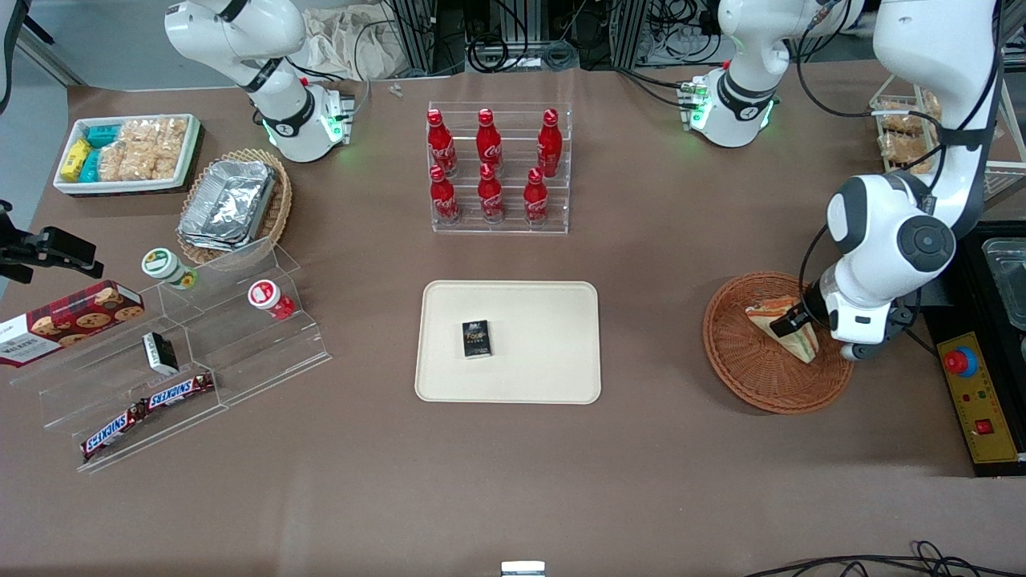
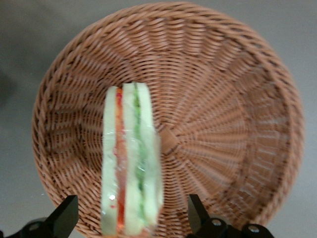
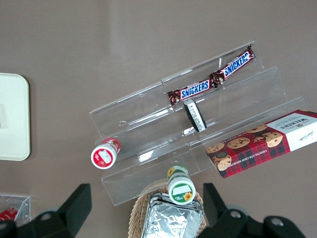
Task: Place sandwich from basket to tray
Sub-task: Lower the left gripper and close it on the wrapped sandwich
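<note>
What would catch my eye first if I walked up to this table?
Probably the white arm's hand above the round wicker basket at the working arm's end, its fingers open over a wrapped sandwich. Next, the cream tray mid-table holding a small black box, with red cola bottles racked farther back.

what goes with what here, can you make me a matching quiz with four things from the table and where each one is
Things:
1. sandwich
2. small black box
3. cola bottles
4. end effector

Places:
A. on the tray
B. in the clear tiered rack
C. in the basket
D. open, fingers above the sandwich

Pairs: 1-C, 2-A, 3-B, 4-D
</note>
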{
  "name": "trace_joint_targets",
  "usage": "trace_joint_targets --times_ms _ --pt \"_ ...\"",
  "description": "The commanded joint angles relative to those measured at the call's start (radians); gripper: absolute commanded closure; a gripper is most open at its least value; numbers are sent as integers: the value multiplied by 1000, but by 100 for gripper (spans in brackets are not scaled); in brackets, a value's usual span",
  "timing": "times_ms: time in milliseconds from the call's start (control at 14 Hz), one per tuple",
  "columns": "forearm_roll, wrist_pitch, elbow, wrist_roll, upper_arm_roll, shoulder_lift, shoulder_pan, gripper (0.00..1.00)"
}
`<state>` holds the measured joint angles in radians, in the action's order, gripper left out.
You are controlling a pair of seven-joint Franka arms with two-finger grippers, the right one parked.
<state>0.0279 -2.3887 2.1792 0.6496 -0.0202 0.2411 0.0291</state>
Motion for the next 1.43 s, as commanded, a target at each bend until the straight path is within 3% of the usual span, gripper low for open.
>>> trace_joint_targets --times_ms 0,357,429,500,571,643,1000,1143,1357 --pt "4 -18 17 27 5 9 0 0" --pt "4 -18 13 84 3 69 0 0" --pt "1 -18 7 90 3 78 0 8" --pt "1 -18 4 119 3 76 0 38" --pt "3 -18 -2 152 3 73 0 84" --pt "3 -18 -2 156 3 67 0 100" --pt "4 46 -27 159 -1 5 -3 100" --pt "4 190 -93 144 -12 -32 -14 100" --pt "3 525 -319 95 -93 -29 -28 100"
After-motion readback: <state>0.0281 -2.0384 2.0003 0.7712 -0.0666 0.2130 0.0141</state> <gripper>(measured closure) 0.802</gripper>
